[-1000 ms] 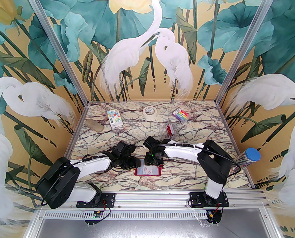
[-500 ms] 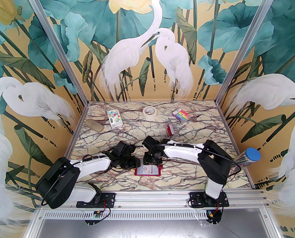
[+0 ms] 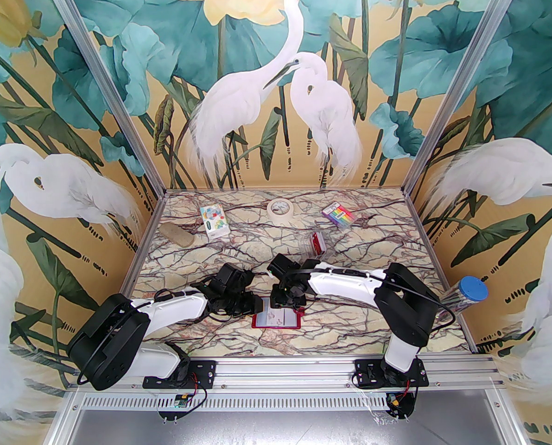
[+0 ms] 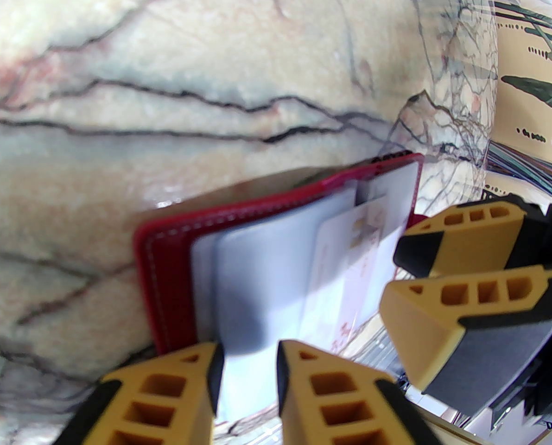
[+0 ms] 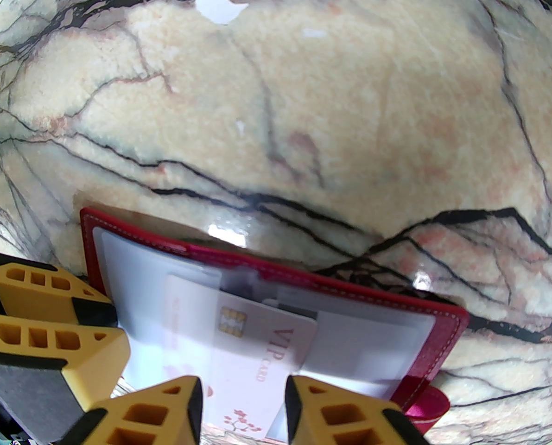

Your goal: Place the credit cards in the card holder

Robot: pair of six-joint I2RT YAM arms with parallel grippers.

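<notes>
While open flat, red-rimmed card holder (image 4: 169,267)

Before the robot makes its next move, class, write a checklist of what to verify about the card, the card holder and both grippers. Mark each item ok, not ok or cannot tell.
1. The card holder lies open on the table: ok.
2. The VIP card lies between the fingers of the right gripper: ok.
3. That grip is firm: cannot tell.
4. The card's front edge is inside a pocket: cannot tell.
5. The clear sleeve runs between the fingers of the left gripper: ok.
6. The two grippers are close but apart, seen from the top view: ok.
</notes>
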